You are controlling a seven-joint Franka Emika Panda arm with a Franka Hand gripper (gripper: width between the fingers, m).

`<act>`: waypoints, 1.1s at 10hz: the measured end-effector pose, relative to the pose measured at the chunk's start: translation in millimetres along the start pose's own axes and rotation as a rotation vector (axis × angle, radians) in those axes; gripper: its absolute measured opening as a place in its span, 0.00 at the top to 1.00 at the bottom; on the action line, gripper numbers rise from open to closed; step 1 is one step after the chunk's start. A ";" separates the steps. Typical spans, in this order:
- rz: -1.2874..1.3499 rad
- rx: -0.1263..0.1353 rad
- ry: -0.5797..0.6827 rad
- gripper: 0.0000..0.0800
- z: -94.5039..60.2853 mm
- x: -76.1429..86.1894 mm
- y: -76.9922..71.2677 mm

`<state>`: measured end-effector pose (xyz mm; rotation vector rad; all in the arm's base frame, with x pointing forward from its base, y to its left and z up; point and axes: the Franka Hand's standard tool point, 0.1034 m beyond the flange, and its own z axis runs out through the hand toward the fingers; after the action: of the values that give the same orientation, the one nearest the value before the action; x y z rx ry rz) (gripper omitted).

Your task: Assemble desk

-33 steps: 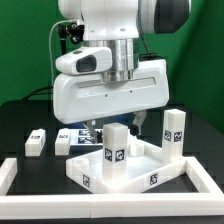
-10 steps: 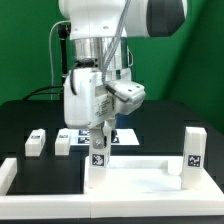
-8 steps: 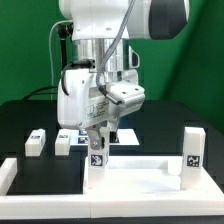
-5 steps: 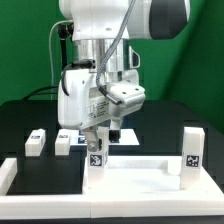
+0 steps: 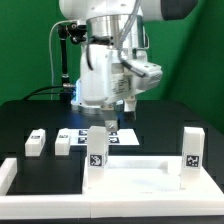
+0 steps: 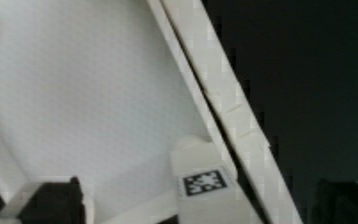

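Observation:
The desk tabletop [image 5: 135, 170] lies upside down near the front, a white tray with a raised rim. One white leg [image 5: 97, 147] stands upright at its left corner in the exterior view, and a second leg [image 5: 191, 148] stands at its right corner. Two loose legs [image 5: 36, 141] [image 5: 62, 143] lie on the black table to the left. My gripper [image 5: 110, 120] hangs just above the left standing leg, open and empty. In the wrist view the tabletop [image 6: 87, 100] fills only the left part of the picture. That tagged leg [image 6: 201, 170] stands apart from my gripper [image 6: 197, 208], between the spread fingers [image 6: 60, 198].
The marker board [image 5: 122, 137] lies flat behind the tabletop. White border rails run along the exterior view's left [image 5: 12, 172] and the front [image 5: 110, 211]. A green backdrop stands behind the arm, with cables at the back left.
My gripper was down around the left standing leg. It has let go, risen above the leg and turned. The leg stays upright in the tabletop corner.

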<state>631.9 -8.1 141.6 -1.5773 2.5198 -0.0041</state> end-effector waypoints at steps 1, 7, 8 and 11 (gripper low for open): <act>0.002 0.002 0.003 0.19 2.5 2.1 -0.8; -0.309 -0.077 0.000 0.19 15.1 -4.6 34.8; -0.319 -0.113 -0.002 0.19 16.0 -6.9 44.2; -0.320 -0.112 -0.001 0.19 17.9 -7.2 44.1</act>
<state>598.1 19.3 121.0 -2.0055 2.2737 0.0988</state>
